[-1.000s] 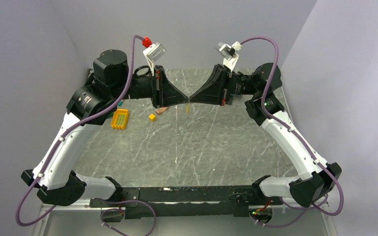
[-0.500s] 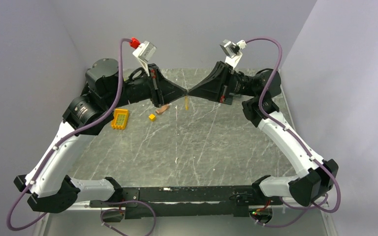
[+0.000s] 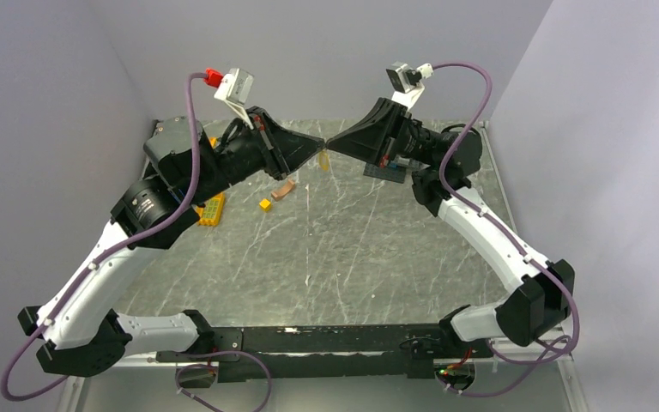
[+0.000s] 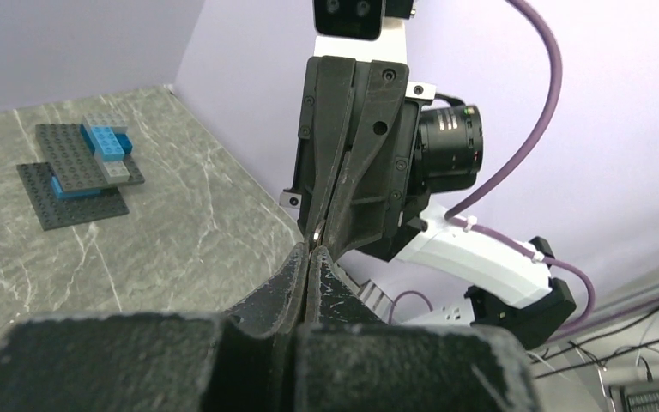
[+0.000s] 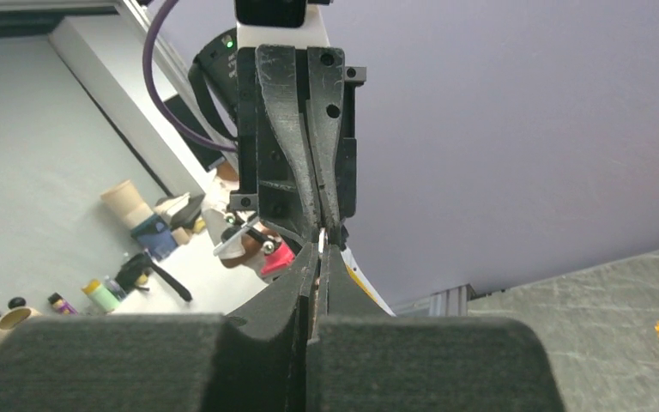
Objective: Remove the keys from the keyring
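My left gripper [image 3: 318, 148] and right gripper [image 3: 330, 146] meet tip to tip high above the back of the table. Both are shut on the keyring, which shows only as a small metal glint between the tips in the left wrist view [image 4: 313, 231] and the right wrist view [image 5: 321, 235]. A tiny flat yellow key [image 3: 323, 160] hangs just below the meeting point. In each wrist view the other gripper's closed fingers stand straight ahead, touching my own fingertips [image 4: 322, 257].
An orange-yellow studded brick [image 3: 212, 209], a small yellow cube [image 3: 265, 204] and a tan piece [image 3: 284, 189] lie on the marble table left of centre. A dark grey baseplate with blue bricks [image 4: 73, 167] sits at the back, under the right arm [image 3: 386, 170].
Both grippers have risen together, tips still joined, and tilted upward. The yellow key has come up with them. The left arm now covers part of the studded brick.
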You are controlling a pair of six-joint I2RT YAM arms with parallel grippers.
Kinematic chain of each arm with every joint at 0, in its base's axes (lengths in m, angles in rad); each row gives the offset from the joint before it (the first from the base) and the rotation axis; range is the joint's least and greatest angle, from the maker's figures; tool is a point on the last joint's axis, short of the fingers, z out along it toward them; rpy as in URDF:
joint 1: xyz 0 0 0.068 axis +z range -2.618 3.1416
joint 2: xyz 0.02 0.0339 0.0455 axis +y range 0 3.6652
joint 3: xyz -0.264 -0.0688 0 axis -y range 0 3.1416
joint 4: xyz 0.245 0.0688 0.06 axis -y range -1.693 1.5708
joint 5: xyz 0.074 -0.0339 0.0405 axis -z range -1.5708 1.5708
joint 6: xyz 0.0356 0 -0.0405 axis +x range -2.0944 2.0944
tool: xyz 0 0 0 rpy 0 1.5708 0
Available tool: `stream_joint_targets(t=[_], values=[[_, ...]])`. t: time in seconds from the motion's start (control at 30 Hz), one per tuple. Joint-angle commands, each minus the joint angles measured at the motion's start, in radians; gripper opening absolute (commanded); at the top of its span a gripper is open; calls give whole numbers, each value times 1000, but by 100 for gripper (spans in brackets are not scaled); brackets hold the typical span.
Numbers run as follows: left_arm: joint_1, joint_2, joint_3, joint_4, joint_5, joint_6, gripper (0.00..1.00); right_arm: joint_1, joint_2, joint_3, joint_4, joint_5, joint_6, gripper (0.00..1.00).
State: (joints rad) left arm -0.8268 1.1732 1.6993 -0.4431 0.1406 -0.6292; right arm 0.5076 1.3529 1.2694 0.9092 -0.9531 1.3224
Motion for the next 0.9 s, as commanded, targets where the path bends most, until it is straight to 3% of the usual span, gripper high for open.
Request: stream_joint_targets(t=[0.0, 0.27, 0.57, 0.63, 0.87], values=[[-35, 39, 17, 36, -132, 11, 0, 23, 15, 12, 244, 60, 141, 0], [-76, 43, 23, 66, -229, 34, 0, 22, 73, 11, 428, 136, 292, 0], [-113, 62, 42, 76, -296, 53, 0, 22, 91, 10, 486, 166, 340, 0], [-118, 70, 59, 69, -294, 66, 11, 23, 89, 2, 492, 163, 346, 0], [-121, 67, 110, 1, -289, 129, 75, 20, 42, -39, 417, 130, 282, 0]])
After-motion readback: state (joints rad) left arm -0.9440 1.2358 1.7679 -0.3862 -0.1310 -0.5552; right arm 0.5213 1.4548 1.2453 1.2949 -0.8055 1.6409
